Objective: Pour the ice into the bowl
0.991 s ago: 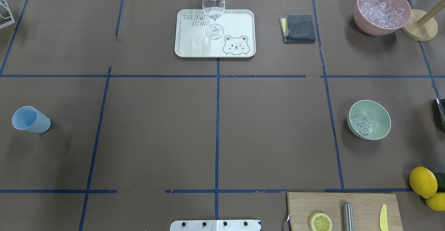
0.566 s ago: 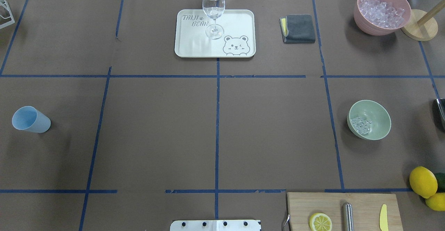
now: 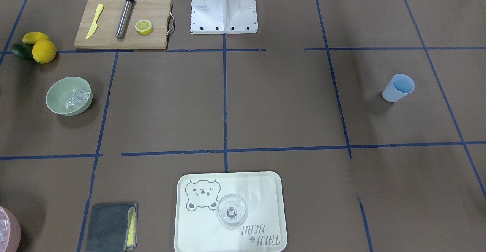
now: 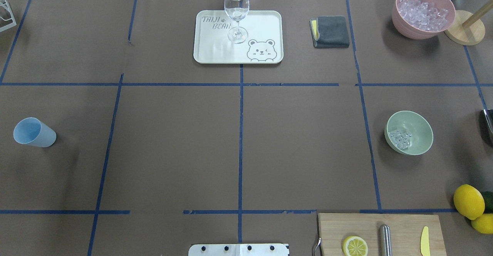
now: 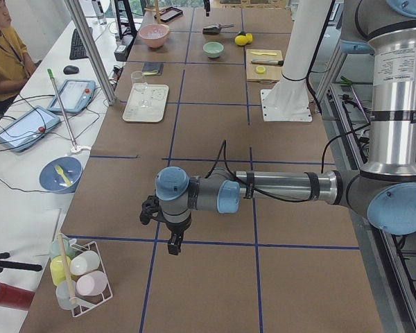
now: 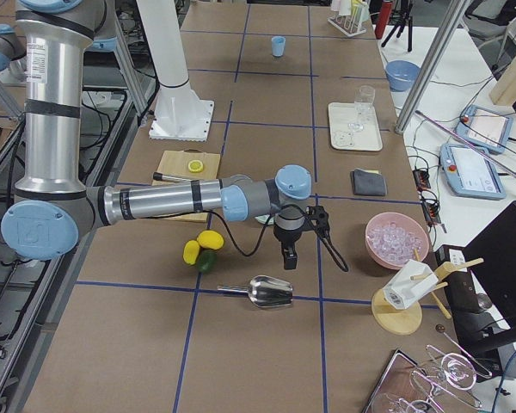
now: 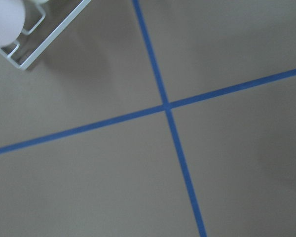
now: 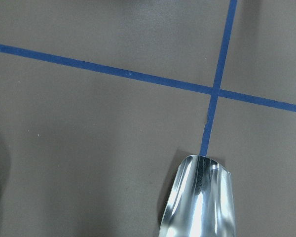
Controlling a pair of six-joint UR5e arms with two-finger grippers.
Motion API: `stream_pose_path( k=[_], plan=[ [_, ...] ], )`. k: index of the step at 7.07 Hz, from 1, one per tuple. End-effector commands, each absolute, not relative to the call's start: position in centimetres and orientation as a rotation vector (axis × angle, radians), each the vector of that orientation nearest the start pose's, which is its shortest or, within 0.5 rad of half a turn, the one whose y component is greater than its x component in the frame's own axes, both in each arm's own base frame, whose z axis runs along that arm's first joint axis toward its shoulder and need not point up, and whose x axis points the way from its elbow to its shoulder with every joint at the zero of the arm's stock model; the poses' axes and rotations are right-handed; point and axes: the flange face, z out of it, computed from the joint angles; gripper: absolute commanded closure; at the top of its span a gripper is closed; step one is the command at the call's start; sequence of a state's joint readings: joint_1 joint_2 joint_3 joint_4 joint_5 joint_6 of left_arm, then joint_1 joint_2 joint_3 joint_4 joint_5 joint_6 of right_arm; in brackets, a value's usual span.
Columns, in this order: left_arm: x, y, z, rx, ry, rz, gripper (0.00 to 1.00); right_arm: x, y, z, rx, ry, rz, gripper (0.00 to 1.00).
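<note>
bowl: the pale green bowl [image 4: 420,137] is sitting upright on the brown surface [image 4: 238,140], its mouth facing straight up; being round, it is showing no long axis
ice: a small cluster of clear ice [image 4: 399,139] is lying inside the bowl, gathered against the wall on the robot's left side
pink bowl: a pink bowl [image 4: 409,31] is standing beyond the green bowl, farther from the robot; it is holding a far larger heap of clear cubes [image 4: 421,10]
blue cup: a blue cup [image 4: 36,133] is standing well apart from the bowl, far across the surface toward the robot's left, its mouth facing up
glass: a wine glass [image 4: 236,9] is standing on a cream tray [image 4: 265,21], beyond the bowl and to its left
scoop: a metal scoop [image 6: 271,292] is lying on the surface on the bowl's right side
lemons: two lemons [image 4: 468,201] are lying nearer the robot than the bowl; a cutting board [image 4: 400,225] is carrying a lemon half [image 4: 355,246]
right gripper: the right gripper [image 6: 288,256] is pointing down just beside the scoop; I cannot tell how its jaws are standing
left gripper: the left gripper [image 5: 173,243] is hanging far from the bowl, past the blue cup; its jaws' state I cannot tell either
</note>
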State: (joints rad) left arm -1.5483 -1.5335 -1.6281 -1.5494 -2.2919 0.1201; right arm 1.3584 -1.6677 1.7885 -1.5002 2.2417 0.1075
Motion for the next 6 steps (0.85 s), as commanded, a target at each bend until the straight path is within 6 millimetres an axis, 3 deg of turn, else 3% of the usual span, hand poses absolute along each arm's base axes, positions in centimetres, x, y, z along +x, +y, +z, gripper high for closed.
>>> stream_pose_path(
  k=[1,6],
  plan=[
    [-5.75,-47.77,65.06,-0.051,0.721,0.104,0.0,-2.8,-46.61,60.05,0.064,-0.69,-0.158,0.0],
    [-5.46,-47.16,66.03,-0.065,0.763,0.097,0.0,-3.52,-46.44,59.62,0.046,-0.788,-0.161,0.0]
  ],
)
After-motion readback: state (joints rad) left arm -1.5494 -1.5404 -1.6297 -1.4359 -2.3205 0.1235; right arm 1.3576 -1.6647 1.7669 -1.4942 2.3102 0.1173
